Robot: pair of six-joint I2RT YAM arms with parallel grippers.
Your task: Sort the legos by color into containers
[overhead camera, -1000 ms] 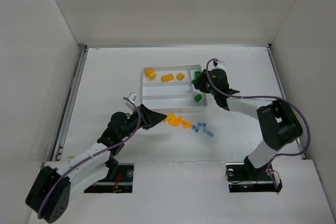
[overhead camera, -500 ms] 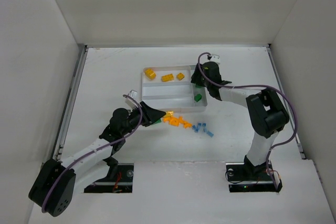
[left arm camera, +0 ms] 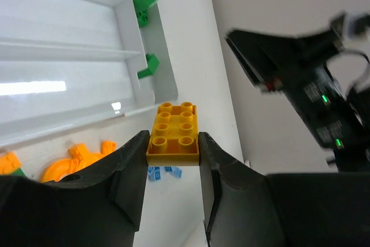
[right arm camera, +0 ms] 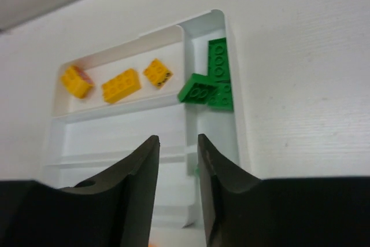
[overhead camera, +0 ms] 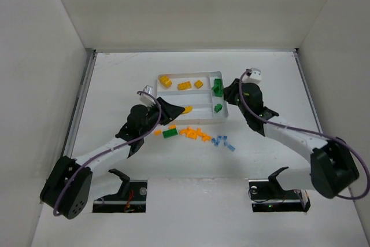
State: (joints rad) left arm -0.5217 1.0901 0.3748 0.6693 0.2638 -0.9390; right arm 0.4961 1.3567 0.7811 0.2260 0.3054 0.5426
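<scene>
My left gripper (left arm camera: 172,143) is shut on a yellow brick (left arm camera: 172,133) and holds it over the near edge of the white tray (left arm camera: 145,39); in the top view the left gripper (overhead camera: 179,110) carries this brick (overhead camera: 186,109). My right gripper (right arm camera: 178,143) is open and empty above the tray's right end (right arm camera: 240,137), and shows in the top view (overhead camera: 223,93). Three yellow bricks (overhead camera: 184,85) lie in the far long section. Green bricks (right arm camera: 213,79) lie in the narrow side section. Orange bricks (overhead camera: 195,133), a green brick (overhead camera: 170,133) and pale blue bricks (overhead camera: 224,142) lie on the table.
The two middle and near long sections of the tray hold no bricks. White walls (overhead camera: 69,85) enclose the table on the left, back and right. The right arm (left arm camera: 300,79) is close beside my left gripper.
My left gripper has moved the yellow brick across to the tray's near edge, uncovering a green brick. The right arm has swung back to the right of the tray.
</scene>
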